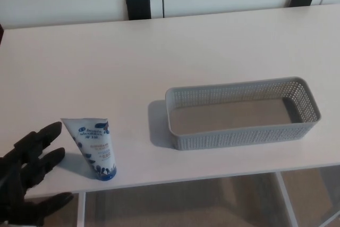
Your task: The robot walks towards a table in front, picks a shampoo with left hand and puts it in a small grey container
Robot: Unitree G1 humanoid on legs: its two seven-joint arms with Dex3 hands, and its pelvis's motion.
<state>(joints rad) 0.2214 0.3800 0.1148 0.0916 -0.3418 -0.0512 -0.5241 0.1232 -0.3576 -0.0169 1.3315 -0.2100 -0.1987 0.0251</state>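
The left hand [29, 176] is hovering at the front-left edge of the table [106, 62], fingers spread and gripping nothing, just beside the shampoo [94, 150], which is standing upright on its cap, apart from the grey container [241, 137]

1. Bare worktop [159, 57] lies between the shampoo tube [94, 147] and the grey container [241, 137], an open lane
2. The left hand [29, 176], fingers spread, sits just beside the tube, a narrow gap between
3. The container's mesh walls rise as a barrier; its top is open
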